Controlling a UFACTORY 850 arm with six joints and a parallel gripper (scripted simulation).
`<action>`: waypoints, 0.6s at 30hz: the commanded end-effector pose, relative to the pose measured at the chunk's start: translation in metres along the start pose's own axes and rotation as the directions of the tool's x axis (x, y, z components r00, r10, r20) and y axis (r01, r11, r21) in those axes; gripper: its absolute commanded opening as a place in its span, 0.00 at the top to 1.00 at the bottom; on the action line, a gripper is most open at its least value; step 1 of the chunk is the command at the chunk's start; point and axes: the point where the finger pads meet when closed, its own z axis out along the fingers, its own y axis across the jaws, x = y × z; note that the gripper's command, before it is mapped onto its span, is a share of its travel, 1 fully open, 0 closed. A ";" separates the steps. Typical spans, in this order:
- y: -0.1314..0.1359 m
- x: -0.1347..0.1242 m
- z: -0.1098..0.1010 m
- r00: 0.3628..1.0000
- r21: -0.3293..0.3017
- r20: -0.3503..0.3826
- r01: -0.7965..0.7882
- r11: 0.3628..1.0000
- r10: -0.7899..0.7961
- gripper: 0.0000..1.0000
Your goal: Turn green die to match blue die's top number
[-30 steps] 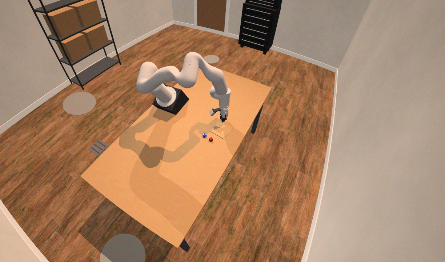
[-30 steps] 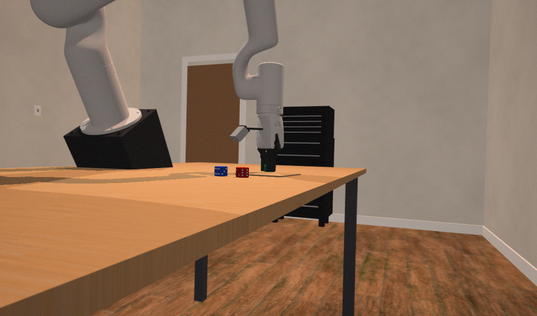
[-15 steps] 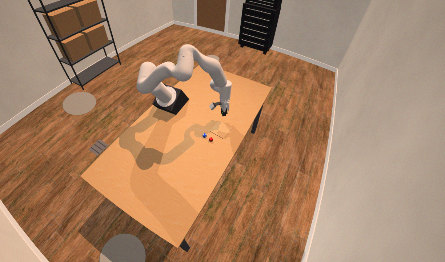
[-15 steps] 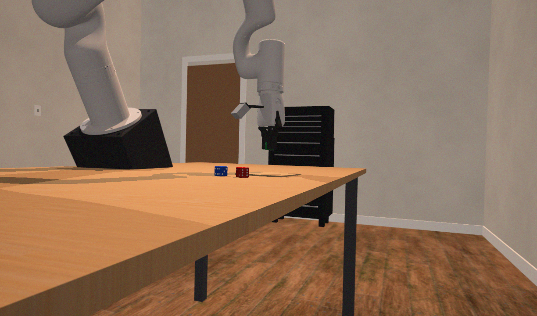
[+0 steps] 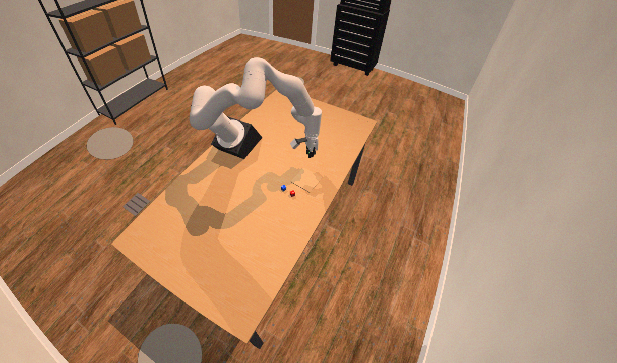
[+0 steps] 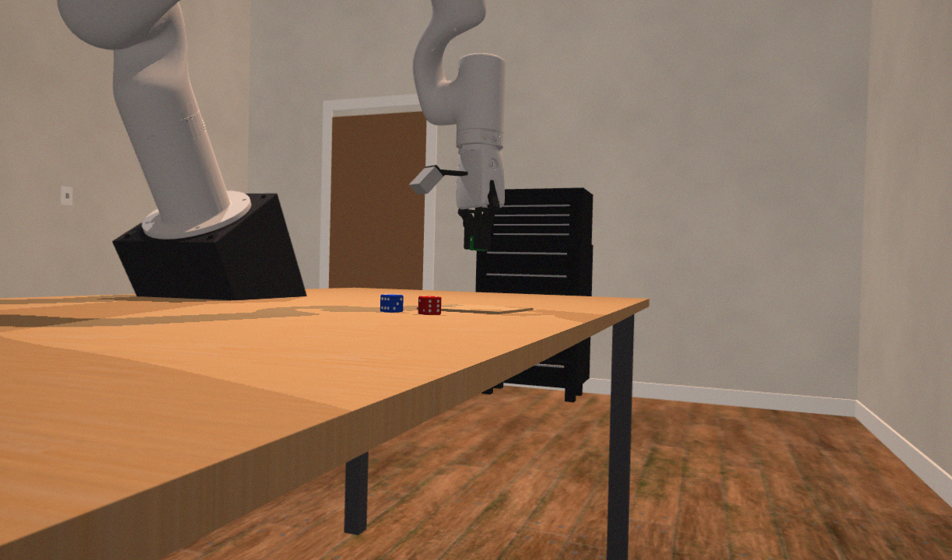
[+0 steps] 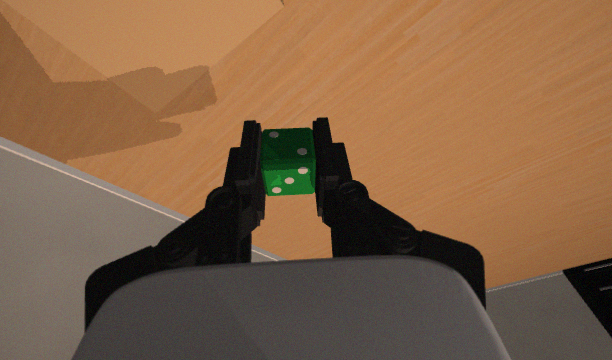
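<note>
My gripper [image 7: 288, 141] is shut on the green die [image 7: 287, 161] and holds it well above the table. In the wrist view the die shows a face with two pips and a face with three pips. In the exterior view the gripper [image 6: 477, 236] hangs above the thin tan mat [image 6: 488, 309], and a sliver of green shows between the fingers. The blue die [image 6: 391, 302] and the red die [image 6: 429, 305] lie flat on the table just left of the mat. In the overhead view the gripper [image 5: 310, 152] is above the mat [image 5: 306, 181], with the blue die [image 5: 283, 187] and red die [image 5: 292, 193] beside it.
The robot base [image 5: 236, 139] stands at the table's far side. The mat lies close to the table's right edge [image 6: 635, 304]. A black drawer cabinet [image 6: 535, 278] stands behind the table and a shelf with boxes [image 5: 105, 49] stands by the wall.
</note>
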 end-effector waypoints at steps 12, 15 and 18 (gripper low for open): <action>-0.008 0.002 -0.001 0.986 0.001 0.002 0.167 0.986 -0.167 0.79; -0.014 0.004 0.000 0.957 0.001 0.002 0.290 0.957 -0.290 0.79; -0.018 0.005 0.000 0.928 0.001 0.003 0.373 0.928 -0.373 0.79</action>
